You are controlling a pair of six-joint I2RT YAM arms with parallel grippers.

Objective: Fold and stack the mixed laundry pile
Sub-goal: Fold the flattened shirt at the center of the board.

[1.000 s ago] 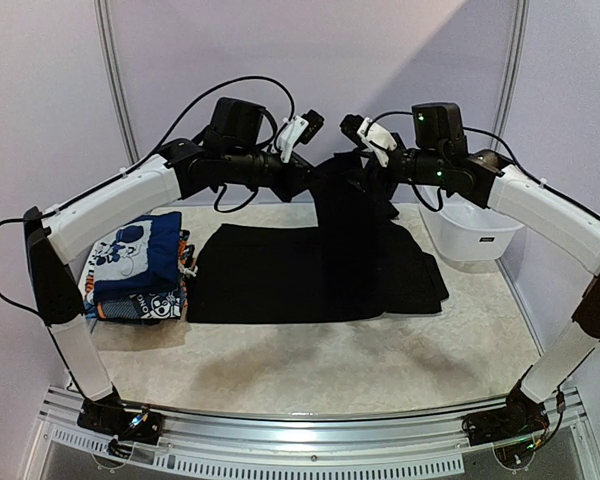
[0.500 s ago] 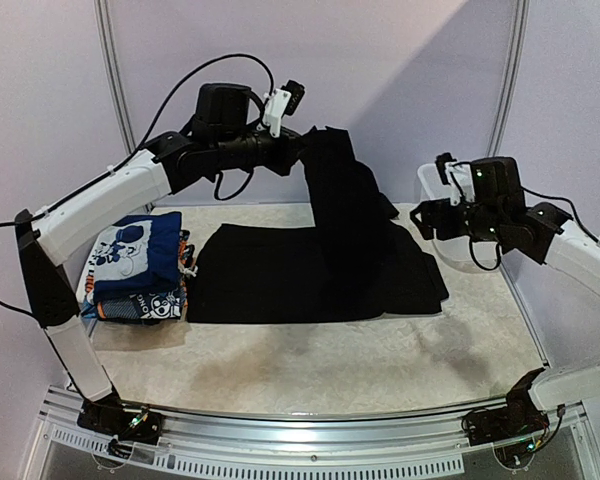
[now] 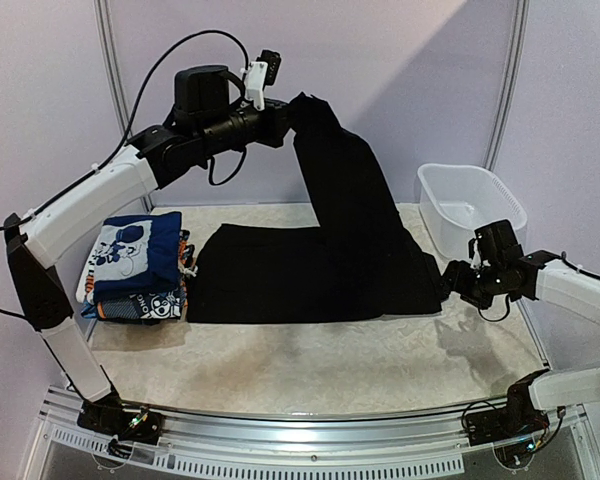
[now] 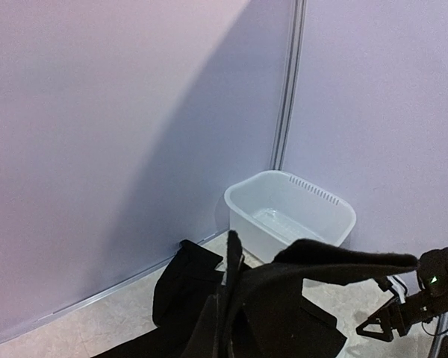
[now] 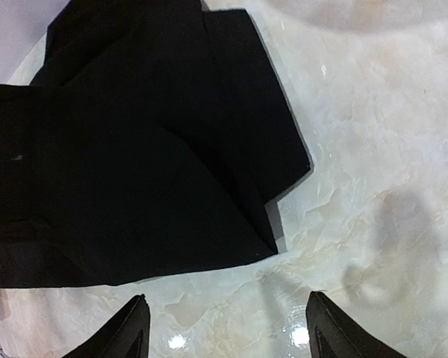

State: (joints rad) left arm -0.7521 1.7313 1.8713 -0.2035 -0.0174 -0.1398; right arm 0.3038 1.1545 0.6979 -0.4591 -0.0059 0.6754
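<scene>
Left gripper (image 3: 286, 107) was seen raised high over the back middle of the bench (image 3: 330, 375), clenched on one edge of the large black garment (image 3: 310, 275). From that grip the cloth was drawn up in a long slanting band. The rest of it was spread flat across the middle of the bench, with a folded corner at its right end.

A folded stack of clothes (image 3: 138, 268) was set at the left, just beside the black garment. A navy blue piece lay on top, and blue cartoon-print cloth with orange bits showed below it.

A white plastic tub (image 3: 470, 205) was placed at the far right, near the garment's right end.

The right gripper (image 5: 228, 328) was held low over the bench, just right of the folded corner and apart from it. Its jaws were spread wide, with nothing held between them.
</scene>
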